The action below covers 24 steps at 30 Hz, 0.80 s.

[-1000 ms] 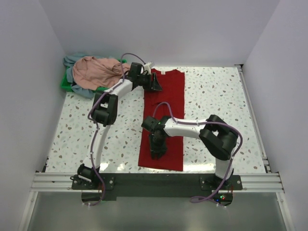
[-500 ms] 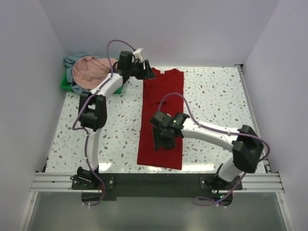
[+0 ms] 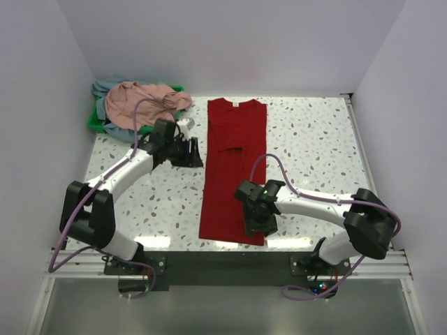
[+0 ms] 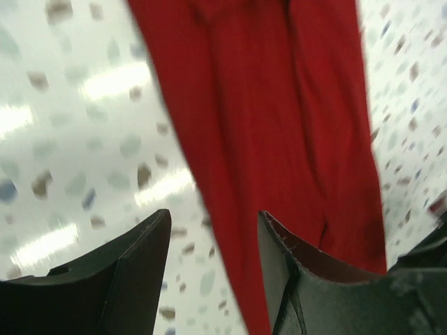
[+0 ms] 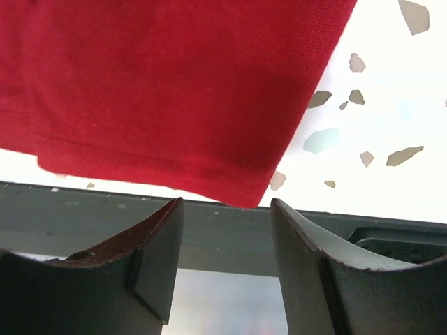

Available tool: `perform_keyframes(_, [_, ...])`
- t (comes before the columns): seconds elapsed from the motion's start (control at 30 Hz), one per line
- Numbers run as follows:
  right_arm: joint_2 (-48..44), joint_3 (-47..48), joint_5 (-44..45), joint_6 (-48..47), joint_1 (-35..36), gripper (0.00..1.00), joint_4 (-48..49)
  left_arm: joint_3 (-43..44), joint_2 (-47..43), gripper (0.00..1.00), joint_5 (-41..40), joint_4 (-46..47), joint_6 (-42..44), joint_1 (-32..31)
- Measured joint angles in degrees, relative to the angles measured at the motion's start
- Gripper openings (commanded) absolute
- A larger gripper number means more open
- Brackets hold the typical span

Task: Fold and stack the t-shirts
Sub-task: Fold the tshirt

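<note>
Broadly, layout: three t-shirts are set out on a speckled white counter [image 3: 314, 153], listed here from the 9 o'clock side to the 3 o'clock side.
green tray [image 3: 93, 124]: placed at the 10 o'clock corner and mostly covered by cloth.
grey-blue t-shirt [image 3: 112, 130]: bunched in the green tray, seen only at the edges of the heap.
dusty pink t-shirt [image 3: 140, 101]: crumpled on top of the grey-blue t-shirt, unfolded.
left fingers [image 3: 194, 155]: held apart and released, with nothing between them. They are positioned over bare counter just at the 9 o'clock side of the red cloth's long edge; the counter is not touched.
red t-shirt [image 3: 234, 167]: laid flat near the middle and folded into a long narrow strip running from 12 o'clock to 6 o'clock. The collar is turned to 12 o'clock and the hem lies close to the counter's near edge. A small cross crease is seen in its upper half.
right fingers [image 3: 256, 225]: spread apart and released, nothing gripped. They are positioned over the red t-shirt's 5 o'clock corner, and in the right wrist view that hem corner is seen lying flat beyond the gap.
</note>
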Motion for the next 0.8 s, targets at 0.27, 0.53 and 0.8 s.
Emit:
perform_keyframes(0.27, [2.71, -2.19, -0.04, -0.02, 0.0, 0.51, 2.25, -10.27, -10.45, 0.57, -4.57, -13.42, -0.57, -9.77])
perform_keyframes(0.53, [2.16, -6.43, -2.23, -0.04, -0.57, 0.38, 6.51, -16.52, -16.28, 0.57, -5.18, -15.23, -2.29, -10.29])
perform_keyframes(0.8, [1.92, -6.84, -3.74, -0.74, -1.11, 0.34, 7.08, -23.61, -18.58, 0.57, -3.41, -15.72, -7.17, -14.08])
